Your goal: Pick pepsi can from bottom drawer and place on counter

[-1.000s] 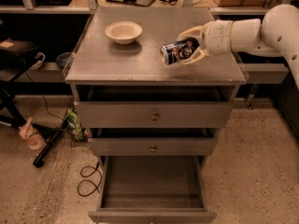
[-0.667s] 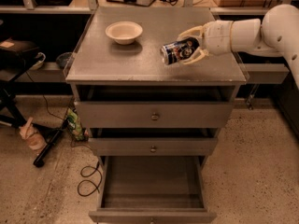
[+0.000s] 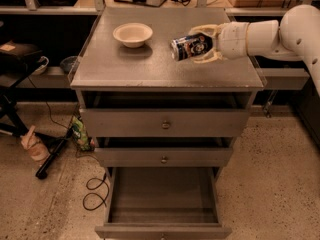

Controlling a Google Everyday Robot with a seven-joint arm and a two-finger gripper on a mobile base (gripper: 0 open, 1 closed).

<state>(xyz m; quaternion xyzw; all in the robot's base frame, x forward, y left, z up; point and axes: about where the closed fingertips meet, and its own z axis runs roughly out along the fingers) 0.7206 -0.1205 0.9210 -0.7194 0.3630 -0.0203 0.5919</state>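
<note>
The pepsi can (image 3: 190, 47) is dark with a silver top and a round white logo. It lies on its side in my gripper (image 3: 202, 45), just above the right part of the counter (image 3: 150, 66). My gripper is opening around the can, its pale fingers (image 3: 206, 30) above and below it. My white arm comes in from the right. The bottom drawer (image 3: 162, 196) is pulled out below, and its inside shows nothing.
A cream bowl (image 3: 132, 34) sits on the counter's back left. The two upper drawers (image 3: 165, 124) are slightly open. Cables (image 3: 95, 191) and a bottle (image 3: 32, 146) lie on the floor to the left. Shelving runs behind the cabinet.
</note>
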